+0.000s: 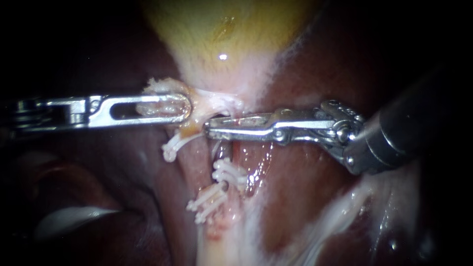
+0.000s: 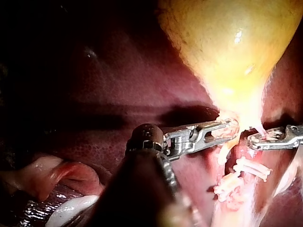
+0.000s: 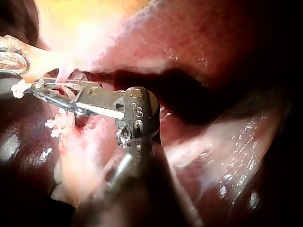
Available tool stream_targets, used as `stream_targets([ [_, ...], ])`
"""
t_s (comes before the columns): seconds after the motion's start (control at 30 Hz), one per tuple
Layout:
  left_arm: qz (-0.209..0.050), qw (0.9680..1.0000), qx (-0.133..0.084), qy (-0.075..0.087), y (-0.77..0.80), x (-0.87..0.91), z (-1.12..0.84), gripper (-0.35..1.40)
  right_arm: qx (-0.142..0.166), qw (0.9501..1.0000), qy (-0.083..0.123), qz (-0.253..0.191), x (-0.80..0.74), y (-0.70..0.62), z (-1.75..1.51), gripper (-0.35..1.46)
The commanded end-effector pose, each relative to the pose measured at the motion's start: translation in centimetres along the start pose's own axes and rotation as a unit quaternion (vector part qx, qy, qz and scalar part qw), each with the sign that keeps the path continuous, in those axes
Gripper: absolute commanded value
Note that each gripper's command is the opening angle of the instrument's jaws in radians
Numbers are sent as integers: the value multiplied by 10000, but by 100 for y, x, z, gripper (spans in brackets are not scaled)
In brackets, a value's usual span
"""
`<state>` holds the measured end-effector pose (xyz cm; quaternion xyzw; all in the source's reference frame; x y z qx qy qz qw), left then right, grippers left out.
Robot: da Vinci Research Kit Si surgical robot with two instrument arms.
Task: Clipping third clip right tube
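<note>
Nearest the lens, the thick dark shaft of the right instrument, in from the right edge. Stretched leftward over the liver, slim jaws level, just beneath the yellow gallbladder. Lay closed down across the right tube, a jaw pressing it from either side, only a thin slit between. Showed something white inside that slit in the right wrist view; could not tell clip from tissue there. Carried, just below the grip on that same pinkish tube, two white clips close together. Opposite, in from the left, the left instrument: slotted jaws clamped flat on the gallbladder neck, pale tissue filling the slot and bulging over the upper edge. Stood nearly tip to tip with the right jaws, close but apart, a little higher in the endoscope view. Under the left jaws, a single clip jutting sideways; lower still, a pair of clips splayed beside the pale stalk. Glistened wet all round.
</note>
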<state>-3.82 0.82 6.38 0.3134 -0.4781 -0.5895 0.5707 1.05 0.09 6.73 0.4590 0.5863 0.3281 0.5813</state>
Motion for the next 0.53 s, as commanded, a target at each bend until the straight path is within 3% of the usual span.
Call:
stream_targets([
  [0.03, 1, 10000, -2, 0, 0, 0, 0, -35, 22, 10000, -5, -5, -2, 0, 1, -35],
  [0.53, 3, 10000, -3, -1, 1, 1, 0, -35, 22, 10000, -5, -5, -2, 0, 1, -35],
])
